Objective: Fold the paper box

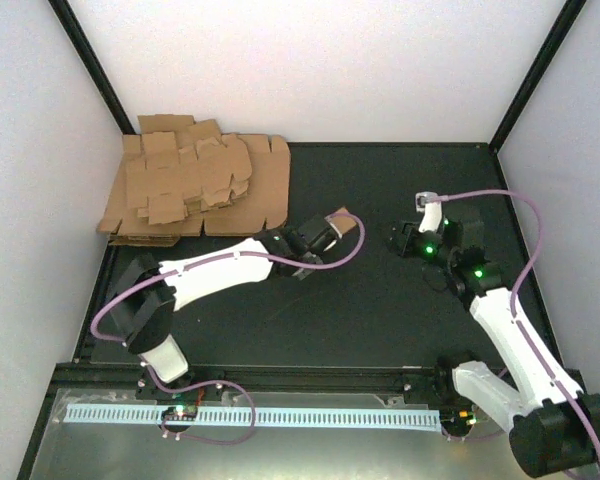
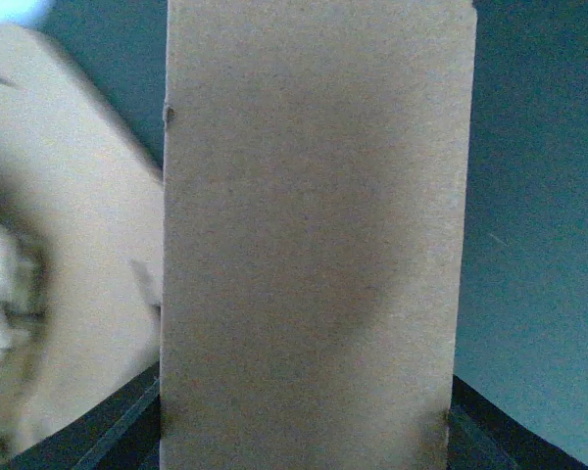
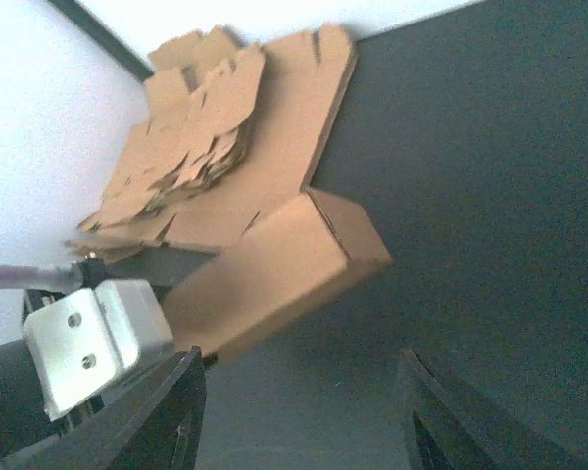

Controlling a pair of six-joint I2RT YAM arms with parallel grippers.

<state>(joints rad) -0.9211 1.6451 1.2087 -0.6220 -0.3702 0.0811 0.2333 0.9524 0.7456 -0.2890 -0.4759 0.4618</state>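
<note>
The left gripper (image 1: 325, 238), over the table (image 1: 380, 320) just right of the pile (image 1: 195, 185), is clamped on one end of the box (image 1: 346, 226), a small oblong carton whose free end points to the back right, past the right gripper (image 1: 405, 240), its fingers spread and empty. The carton looks formed, so closing its end seems the step; that calls for the right gripper to close in and tuck a flap
</note>
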